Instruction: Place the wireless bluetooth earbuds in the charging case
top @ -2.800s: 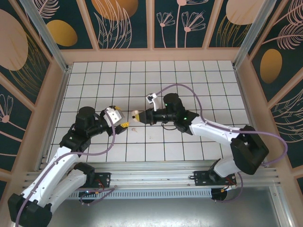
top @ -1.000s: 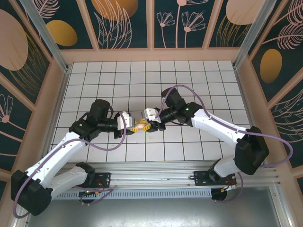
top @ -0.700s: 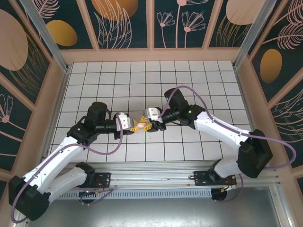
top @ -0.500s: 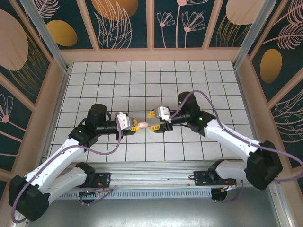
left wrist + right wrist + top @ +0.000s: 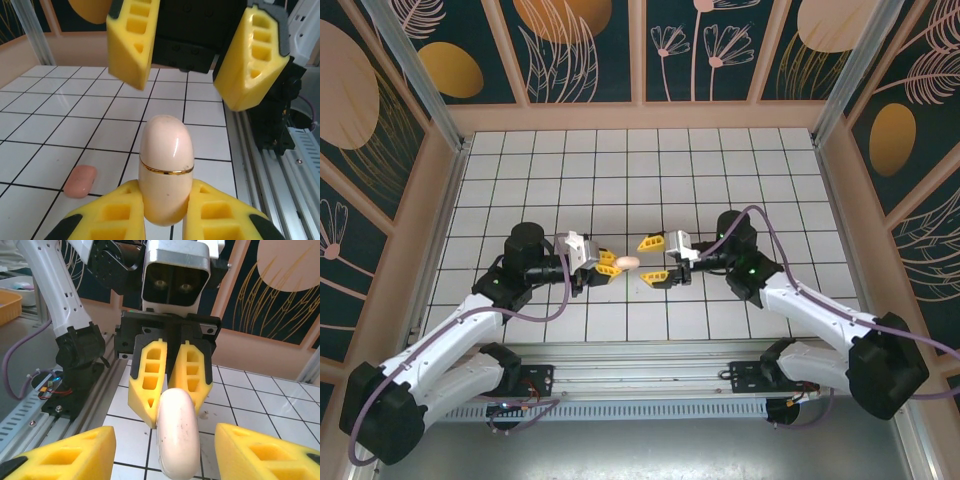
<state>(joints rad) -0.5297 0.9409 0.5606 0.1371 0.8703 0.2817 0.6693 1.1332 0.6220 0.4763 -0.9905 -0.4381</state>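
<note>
Charging case (image 5: 166, 170) pinched in the left gripper (image 5: 607, 269), over the tiled table (image 5: 720, 170)

Its lower end is buried between the yellow fingers (image 5: 107, 220), and it's closed along the gold seam, so no seeing inside. It's a glossy pale-pink capsule pointing at the right gripper (image 5: 653, 260), whose jaws are spread wide, touching nothing, just short of it. The small salmon-pink rounded piece (image 5: 80, 181) on a tile nearby is hard to identify.

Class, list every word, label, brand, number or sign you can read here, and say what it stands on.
None can be read.
The pale pink case held in the left gripper bears a gold band but no lettering; the gripper's yellow fingers, the white tiles and the painted wall panels carry no writing.
</note>
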